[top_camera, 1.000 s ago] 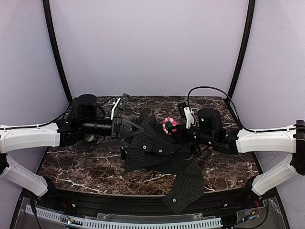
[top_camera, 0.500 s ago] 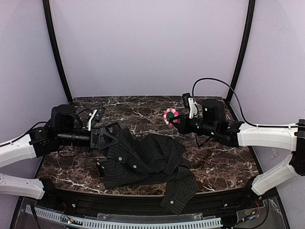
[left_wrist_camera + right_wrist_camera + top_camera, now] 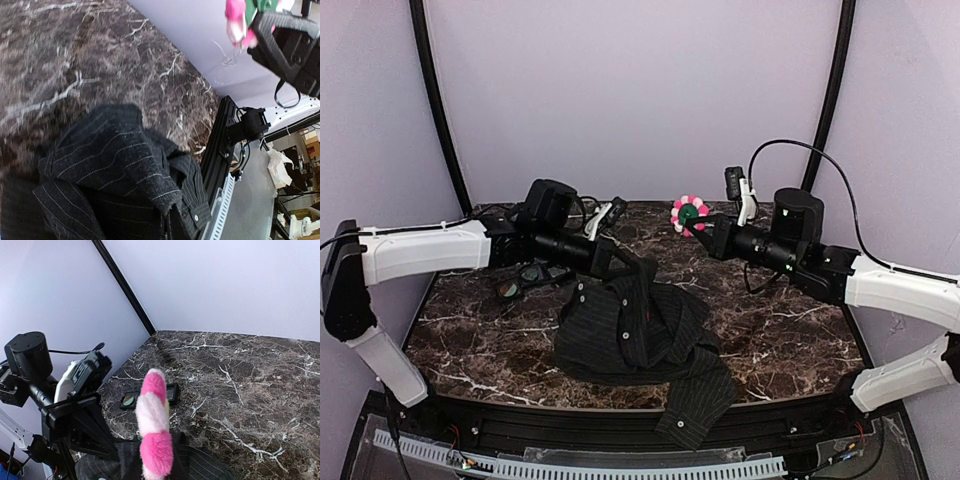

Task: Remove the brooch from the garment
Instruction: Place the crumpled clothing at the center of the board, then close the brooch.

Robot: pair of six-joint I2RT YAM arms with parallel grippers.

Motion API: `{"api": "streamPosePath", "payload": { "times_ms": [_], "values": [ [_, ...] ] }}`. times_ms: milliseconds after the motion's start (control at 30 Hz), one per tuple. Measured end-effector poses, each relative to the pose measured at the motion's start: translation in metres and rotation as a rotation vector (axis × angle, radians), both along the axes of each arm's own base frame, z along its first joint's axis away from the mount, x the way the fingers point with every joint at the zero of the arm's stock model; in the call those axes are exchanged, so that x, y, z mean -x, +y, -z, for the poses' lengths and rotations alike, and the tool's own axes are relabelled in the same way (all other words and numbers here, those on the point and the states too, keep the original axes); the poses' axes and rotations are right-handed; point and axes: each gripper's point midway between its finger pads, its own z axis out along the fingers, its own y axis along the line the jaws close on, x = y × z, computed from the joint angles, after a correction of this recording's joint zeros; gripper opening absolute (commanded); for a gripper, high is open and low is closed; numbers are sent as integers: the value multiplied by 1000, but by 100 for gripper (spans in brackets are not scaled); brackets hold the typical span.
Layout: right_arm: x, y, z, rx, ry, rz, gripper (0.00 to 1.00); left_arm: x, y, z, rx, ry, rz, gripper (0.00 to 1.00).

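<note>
Moved: brooch (image 3: 690, 214) up and away from shirt (image 3: 630, 330) | right jaws: pinching brooch, well apart from left jaws | left jaws: clenched on shirt fold | risk: thin pinch slips, brooch drops onto surface (image 3: 790, 340).

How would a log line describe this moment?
left gripper: shut on shirt | right gripper: shut on brooch | brooch: off shirt, held aloft

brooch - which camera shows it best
Top external: the brooch shows face-on, pink petals ringing a green centre, in the right gripper. Right wrist sees it edge-on; left wrist catches only a blurred piece at the top edge.
</note>
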Motion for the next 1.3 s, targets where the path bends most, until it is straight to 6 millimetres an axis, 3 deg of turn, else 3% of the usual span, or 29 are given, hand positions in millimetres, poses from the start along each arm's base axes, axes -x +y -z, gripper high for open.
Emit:
{"api": "streamPosePath", "payload": {
  "times_ms": [67, 133, 167, 233, 300, 367, 433, 567, 733, 867, 1000, 1167, 1300],
  "values": [
    [2, -3, -7, -14, -12, 3, 0, -21, -18, -11, 18, -44, 3, 2],
    [5, -5, -15, -29, -25, 2, 0, -42, -33, -17, 36, -75, -3, 16],
    [6, -6, -18, -36, -30, 0, 0, -53, -39, -18, 42, -87, -9, 35],
    [8, -6, -23, -49, -38, -8, 0, -73, -48, -19, 54, -111, -27, 63],
    [11, -6, -26, -59, -41, -21, 0, -84, -49, -14, 48, -133, -43, 78],
    [14, -4, -28, -68, -39, -40, 0, -94, -42, -11, 25, -153, -79, 86],
    [18, -1, -30, -77, -36, -67, 0, -104, -31, -13, 6, -188, -127, 90],
    [28, 7, -36, -109, -34, -144, 0, -103, 7, -33, -33, -277, -208, 93],
    [39, 22, -43, -150, -23, -265, 0, -88, 55, -96, -63, -443, -287, 93],
    [49, 31, -45, -176, 1, -356, 0, -58, 69, -129, -42, -581, -209, 93],
    [58, 38, -46, -201, 23, -426, 0, -31, 71, -106, -46, -623, -94, 93],
    [62, 47, -42, -214, 55, -483, 0, -18, 60, -64, -68, -587, 1, 92],
    [64, 57, -37, -225, 83, -519, 0, -8, 48, -64, -23, -611, 38, 92]
  ]
}}
